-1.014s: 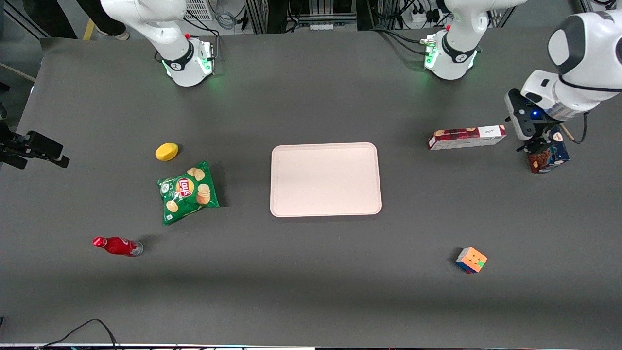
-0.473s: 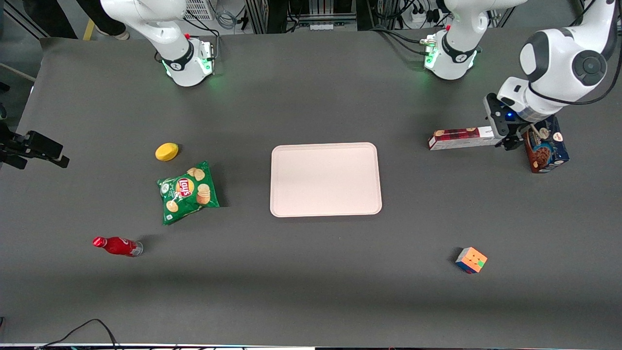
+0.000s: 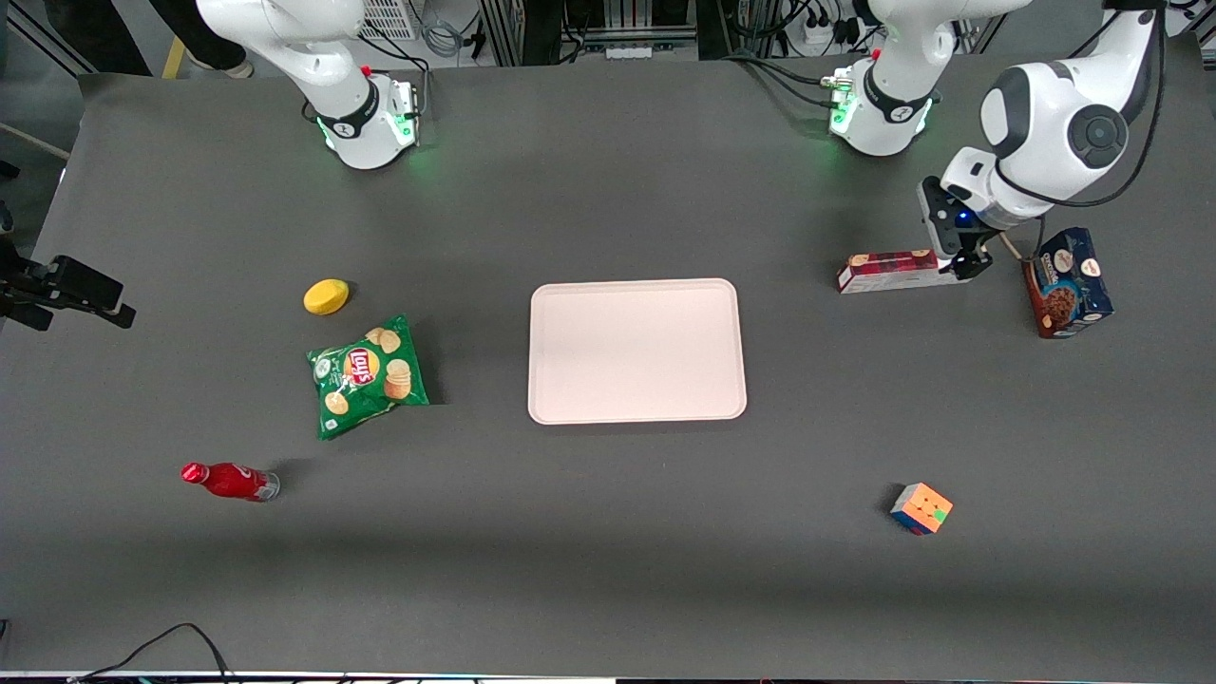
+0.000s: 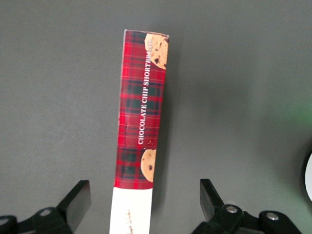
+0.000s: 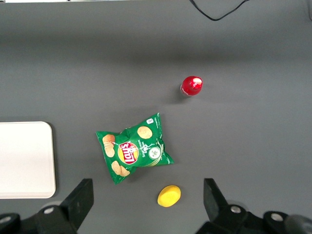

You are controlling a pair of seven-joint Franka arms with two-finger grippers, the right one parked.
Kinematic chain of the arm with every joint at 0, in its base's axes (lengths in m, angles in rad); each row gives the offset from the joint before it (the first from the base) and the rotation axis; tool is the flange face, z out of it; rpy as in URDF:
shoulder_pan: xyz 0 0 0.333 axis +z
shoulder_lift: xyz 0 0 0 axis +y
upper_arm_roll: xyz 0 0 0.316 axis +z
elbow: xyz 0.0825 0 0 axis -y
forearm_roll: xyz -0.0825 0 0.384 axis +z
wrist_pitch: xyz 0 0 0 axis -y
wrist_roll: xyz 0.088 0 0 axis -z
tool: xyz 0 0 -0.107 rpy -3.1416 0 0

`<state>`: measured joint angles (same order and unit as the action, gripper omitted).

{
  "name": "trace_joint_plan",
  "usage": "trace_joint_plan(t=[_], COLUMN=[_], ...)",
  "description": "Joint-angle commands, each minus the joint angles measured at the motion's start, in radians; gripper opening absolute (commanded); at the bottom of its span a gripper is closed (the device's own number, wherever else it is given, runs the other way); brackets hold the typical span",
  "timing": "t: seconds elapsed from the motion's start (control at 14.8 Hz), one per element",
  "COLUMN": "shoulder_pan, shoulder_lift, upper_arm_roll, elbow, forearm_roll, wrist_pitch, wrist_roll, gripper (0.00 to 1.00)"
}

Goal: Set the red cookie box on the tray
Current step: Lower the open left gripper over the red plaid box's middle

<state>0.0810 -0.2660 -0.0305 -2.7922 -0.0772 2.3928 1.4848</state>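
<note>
A pale tray [image 3: 636,350] sits bare at the middle of the dark surface [image 3: 608,570], the landmark for everything here. Toward the working arm's end from the tray, and slightly farther from the front camera, lies the red cookie box [image 3: 888,272], flat on the surface. The tool [image 3: 959,261] hangs over the box's white end, released, its fingers [image 4: 78,202] spread wide on either side of the carton without touching it. Farther out from the tray stands a blue cookie box [image 3: 1067,282].

The risk appears to be the grip point: closing on one end of so long and slim a carton could let it droop or swing once lifted, or slip free before reaching the tray. An uneven descent might also nudge it askew.
</note>
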Motion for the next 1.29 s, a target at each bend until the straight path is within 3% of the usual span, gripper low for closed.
trace_joint_plan(t=[0.0,0.47,1.22], shoulder_pan=[-0.014,-0.03,-0.027], shoulder_lift=[-0.058,-0.027,0.097], upper_arm_roll=[0.001,0.001,0.003], elbow=[-0.11,-0.159,-0.168], forearm_roll=[-0.021,-0.021,-0.021], wrist_pitch=[0.107,0.256,0.325], wrist_roll=[0.012,0.022,0.023], gripper=[1.0,1.0,1.0])
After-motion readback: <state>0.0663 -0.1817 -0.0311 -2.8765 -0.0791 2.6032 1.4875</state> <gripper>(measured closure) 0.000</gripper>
